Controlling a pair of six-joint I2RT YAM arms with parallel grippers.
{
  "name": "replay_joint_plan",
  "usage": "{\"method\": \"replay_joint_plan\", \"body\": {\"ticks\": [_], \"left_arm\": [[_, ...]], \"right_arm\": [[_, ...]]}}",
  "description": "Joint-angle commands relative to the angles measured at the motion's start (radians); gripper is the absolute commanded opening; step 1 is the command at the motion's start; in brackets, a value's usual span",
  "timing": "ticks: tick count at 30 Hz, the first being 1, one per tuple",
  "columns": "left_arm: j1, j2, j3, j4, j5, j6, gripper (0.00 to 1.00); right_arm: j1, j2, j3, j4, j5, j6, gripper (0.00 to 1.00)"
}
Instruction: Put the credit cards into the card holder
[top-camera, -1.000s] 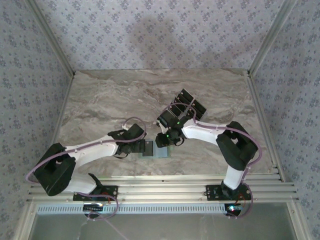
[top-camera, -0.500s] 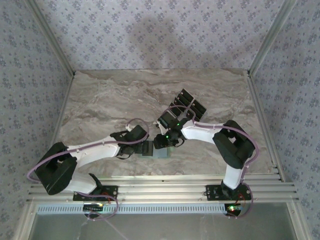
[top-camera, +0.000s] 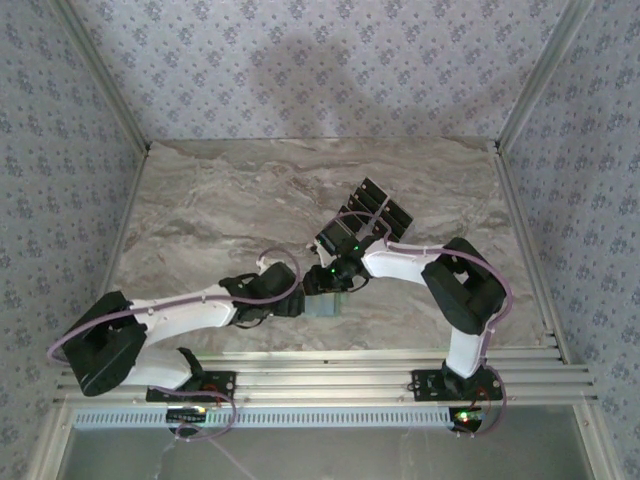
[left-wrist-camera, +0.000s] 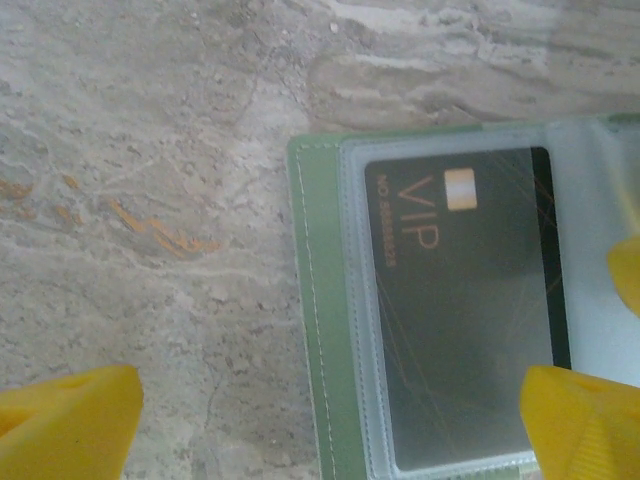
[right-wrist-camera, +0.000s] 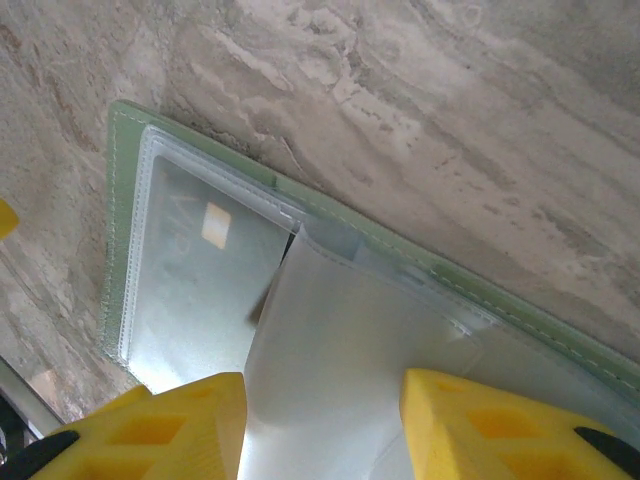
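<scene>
Green card holder (left-wrist-camera: 315, 300) partly off-frame, card (left-wrist-camera: 460, 320) under hazy sleeve (left-wrist-camera: 352, 330); L claw (left-wrist-camera: 320, 425) spread, R claw (right-wrist-camera: 325, 425) state unclear.

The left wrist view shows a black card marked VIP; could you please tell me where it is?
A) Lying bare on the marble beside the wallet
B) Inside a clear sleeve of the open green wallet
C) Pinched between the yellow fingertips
B: the black VIP card lies under the clear plastic of a sleeve, framed by the stitched green border of the open card holder.
</scene>
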Motion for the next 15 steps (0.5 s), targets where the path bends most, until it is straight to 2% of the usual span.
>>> {"method": "replay_joint_plan", "body": {"ticks": [1, 8, 15], "left_arm": [[-0.015, -0.053, -0.033, 0.069, 0.017, 0.021, 0.97], [-0.043, -0.108, -0.076, 0.164, 0.034, 0.044, 0.97], [-0.064, -0.079, -0.065, 0.216, 0.055, 0.081, 0.97]], "right_arm": [[-0.002, 0.035, -0.012, -0.019, -0.001, 0.023, 0.48], [-0.003, 0.037, -0.009, -0.022, -0.002, 0.023, 0.48], [-0.002, 0.041, -0.005, -0.025, -0.002, 0.022, 0.48]]}}
